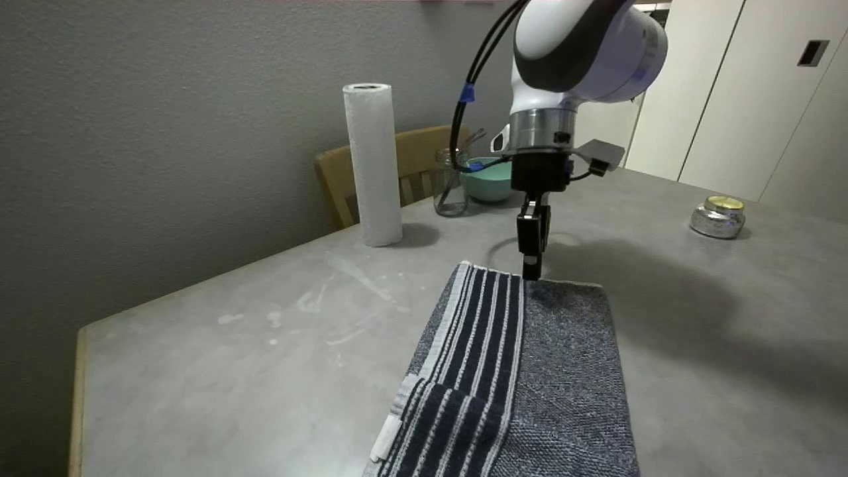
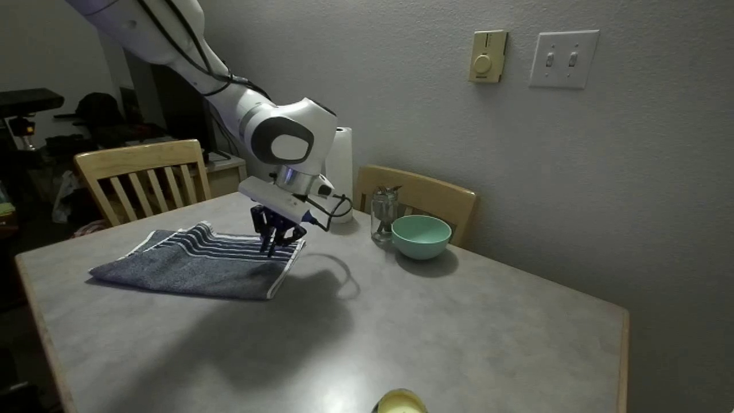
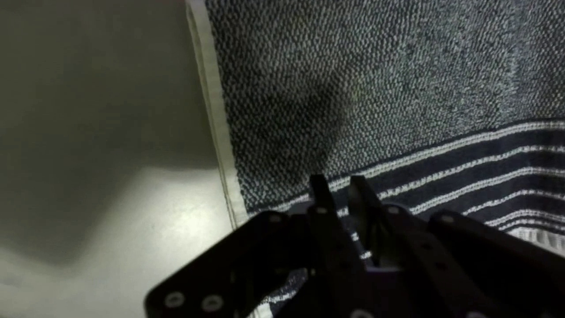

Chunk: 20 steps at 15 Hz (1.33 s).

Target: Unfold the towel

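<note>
The towel (image 2: 189,272) lies on the table (image 2: 470,332), and in an exterior view its whole outline shows, flat toward the front and humped where the striped side rises at the back. In an exterior view the towel (image 1: 573,371) runs out of frame at the bottom, yet there a flap is seen folded over the stripes, with a small white tag (image 1: 386,437) at its edge. The wrist view best brings out the coarse, speckled blue-grey weave, the navy and white bands curving across it, and a pale hem (image 3: 216,97) that looks layered. The gripper (image 3: 339,179) is over the border between stripes and plain weave, near that hem; its jaws stand slightly apart, striped cloth visible through the narrow gap, and whether the tips touch the towel I cannot tell. Farther out, both exterior views show an upright paper towel roll (image 1: 373,165), partly hidden by the arm (image 2: 289,146) in an exterior view, a glass jar (image 2: 384,215) holding utensils, and a mint-green bowl (image 2: 421,236) just beside it. A silvery candle (image 1: 718,217) is whole in an exterior view. Only single exterior views hold the wall thermostat (image 2: 487,56), the switch plate (image 2: 565,59) and the white doors (image 1: 702,99).
</note>
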Available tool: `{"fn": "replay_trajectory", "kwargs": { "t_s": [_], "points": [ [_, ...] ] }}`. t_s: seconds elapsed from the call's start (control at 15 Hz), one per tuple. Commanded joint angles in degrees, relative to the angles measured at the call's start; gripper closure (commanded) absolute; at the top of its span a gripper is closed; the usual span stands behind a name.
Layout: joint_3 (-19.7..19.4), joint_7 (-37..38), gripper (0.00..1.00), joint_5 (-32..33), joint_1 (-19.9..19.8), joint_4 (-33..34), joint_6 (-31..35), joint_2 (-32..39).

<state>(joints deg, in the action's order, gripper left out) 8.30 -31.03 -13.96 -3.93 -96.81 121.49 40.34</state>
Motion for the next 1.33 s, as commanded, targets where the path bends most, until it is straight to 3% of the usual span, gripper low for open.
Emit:
{"fn": "replay_trajectory", "kwargs": {
  "t_s": [0.0,0.4,0.87,1.27],
  "points": [
    [1.1,2.3,1.0,-2.5,-1.9,-0.1,2.7,1.1],
    [1.5,5.1,1.0,-6.3,-3.3,1.0,4.5,3.5],
    [1.4,6.3,1.0,-5.7,-3.2,1.6,4.4,4.9],
    [-1.6,10.1,1.0,-5.4,-4.2,0.3,10.4,4.6]
  ]
}}
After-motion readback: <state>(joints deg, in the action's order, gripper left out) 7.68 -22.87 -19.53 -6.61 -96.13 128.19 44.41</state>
